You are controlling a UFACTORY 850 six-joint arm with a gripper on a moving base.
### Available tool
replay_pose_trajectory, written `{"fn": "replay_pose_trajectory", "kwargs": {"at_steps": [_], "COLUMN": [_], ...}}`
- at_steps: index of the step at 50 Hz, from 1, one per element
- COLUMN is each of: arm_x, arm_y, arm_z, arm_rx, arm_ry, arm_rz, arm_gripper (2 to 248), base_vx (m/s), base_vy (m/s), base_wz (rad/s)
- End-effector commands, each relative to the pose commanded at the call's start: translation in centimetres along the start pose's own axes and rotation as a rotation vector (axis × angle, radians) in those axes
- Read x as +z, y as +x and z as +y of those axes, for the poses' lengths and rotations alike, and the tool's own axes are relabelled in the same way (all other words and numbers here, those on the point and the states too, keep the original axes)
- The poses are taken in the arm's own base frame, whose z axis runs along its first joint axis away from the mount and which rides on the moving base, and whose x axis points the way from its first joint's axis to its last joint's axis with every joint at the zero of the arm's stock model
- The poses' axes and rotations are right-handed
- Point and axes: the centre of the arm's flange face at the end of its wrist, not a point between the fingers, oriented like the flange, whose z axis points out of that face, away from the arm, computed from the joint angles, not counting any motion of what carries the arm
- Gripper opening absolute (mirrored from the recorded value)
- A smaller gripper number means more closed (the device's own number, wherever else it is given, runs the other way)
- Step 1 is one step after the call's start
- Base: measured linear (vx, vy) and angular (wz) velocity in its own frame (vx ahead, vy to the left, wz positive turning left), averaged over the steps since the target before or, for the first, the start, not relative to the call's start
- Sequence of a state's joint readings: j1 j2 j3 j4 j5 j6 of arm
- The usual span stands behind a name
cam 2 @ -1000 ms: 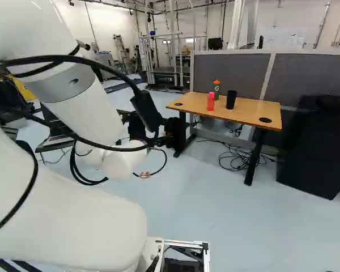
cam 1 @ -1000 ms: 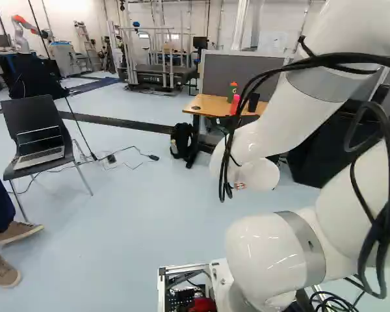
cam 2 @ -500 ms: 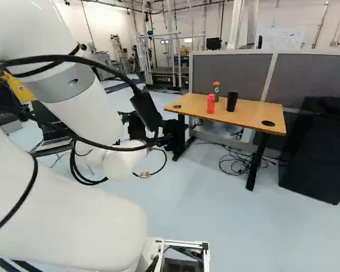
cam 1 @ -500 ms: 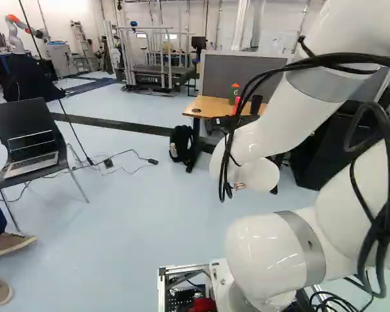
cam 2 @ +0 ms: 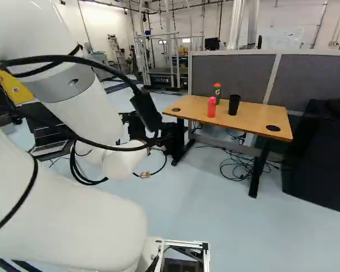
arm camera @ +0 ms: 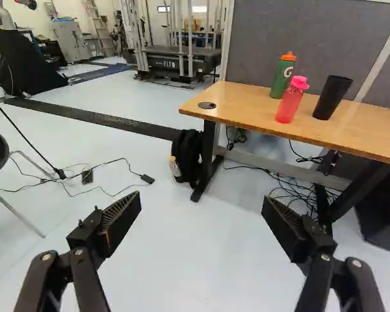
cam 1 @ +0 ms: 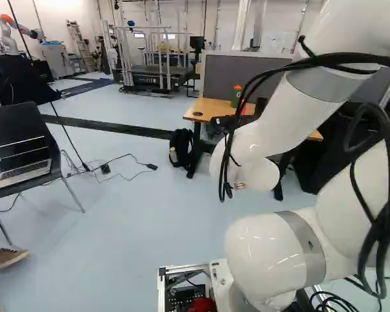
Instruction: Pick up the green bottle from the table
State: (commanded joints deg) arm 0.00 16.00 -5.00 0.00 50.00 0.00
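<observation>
The green bottle (arm camera: 283, 77) stands upright on the wooden tabletop (cam 2: 245, 116), near the edge that faces the grey partition (cam 2: 232, 76). Body: green, roughly cylindrical, taller than wide. Marking: one pale, round emblem on the side of the body, set in the upper half. Closure: bright orange cap (arm camera: 288, 56), with a narrower raised spout at its centre. The body is opaque; its contents cannot be seen.

Adjacent items: a pink bottle (arm camera: 292, 99) with a pink cap stands just in front of the green bottle. In the wrist view it overlaps the lower edge of the green body; whether the two touch cannot be determined. A black cup (arm camera: 332, 97) stands beside the pink bottle, on the side away from the green bottle.

The claw (cam 2: 140, 129) is spread wide, with its two fingers well apart and nothing between them. The green bottle is ahead of the claw and well apart from it, beyond the near edge of the tabletop. In the left base view, the arm (cam 1: 283, 123) covers part of the tabletop; the green body and orange cap show just beyond its cables (cam 1: 244, 97).
</observation>
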Motion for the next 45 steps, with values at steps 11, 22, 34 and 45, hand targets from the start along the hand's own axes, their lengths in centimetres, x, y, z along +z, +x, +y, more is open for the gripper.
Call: {"fn": "replay_pose_trajectory", "kwargs": {"at_steps": [11, 22, 34, 45], "arm_x": [0.00, 0.00, 0.00, 0.00], "arm_y": [0.00, 0.00, 0.00, 0.00], "arm_z": [0.00, 0.00, 0.00, 0.00], "arm_rx": [0.000, 0.000, 0.000, 0.000], "arm_ry": [0.000, 0.000, 0.000, 0.000], "arm_rz": [0.000, 0.000, 0.000, 0.000], "arm_gripper": [247, 247, 247, 247], "base_vx": [0.166, 0.166, 0.165, 0.166], "base_vy": [0.026, 0.028, 0.028, 0.028], "base_wz": [-0.023, -0.023, -0.021, -0.020]}}
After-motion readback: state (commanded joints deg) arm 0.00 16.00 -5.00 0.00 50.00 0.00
